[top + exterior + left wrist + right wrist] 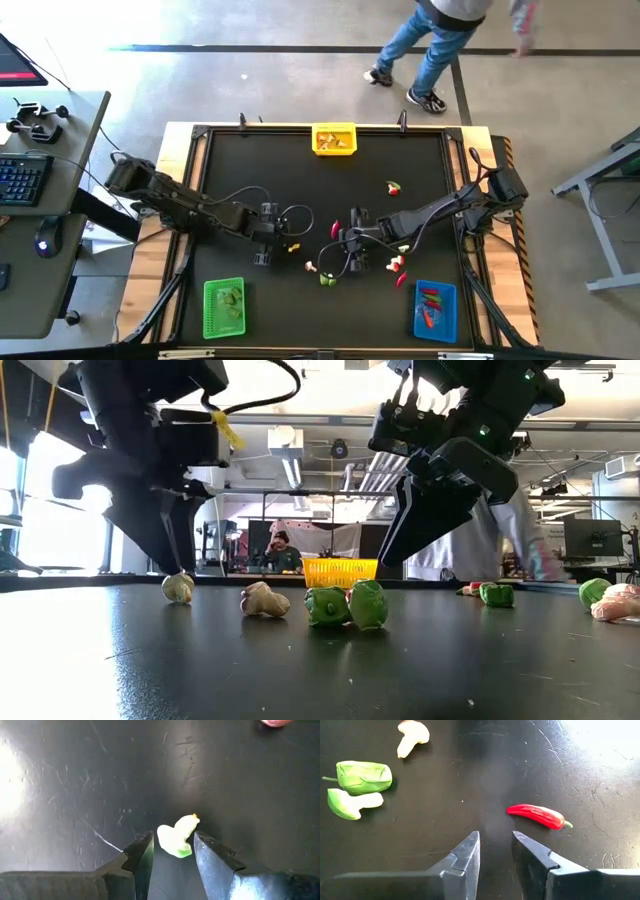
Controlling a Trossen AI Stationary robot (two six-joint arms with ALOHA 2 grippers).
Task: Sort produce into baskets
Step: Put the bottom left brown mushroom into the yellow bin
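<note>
My left gripper (172, 851) is open and points steeply down at the table's middle left (272, 252). A small whitish-green produce piece (177, 837) lies on the black table between its fingertips, touching neither, and shows under them in the low view (178, 588). My right gripper (495, 847) is open over the middle of the table (342, 260), with nothing between its fingers. A red pepper (539, 816) lies just ahead of it. Two green pieces (362, 777) and a tan mushroom (412, 735) lie farther off. The yellow basket (334, 139), green basket (224, 307) and blue basket (435, 311) each hold produce.
More produce lies loose: a red and green piece (392, 187) toward the far right, and pale and red pieces (399, 268) near the blue basket. Cables loop over the table's middle (300, 215). A person walks beyond the far edge (430, 50).
</note>
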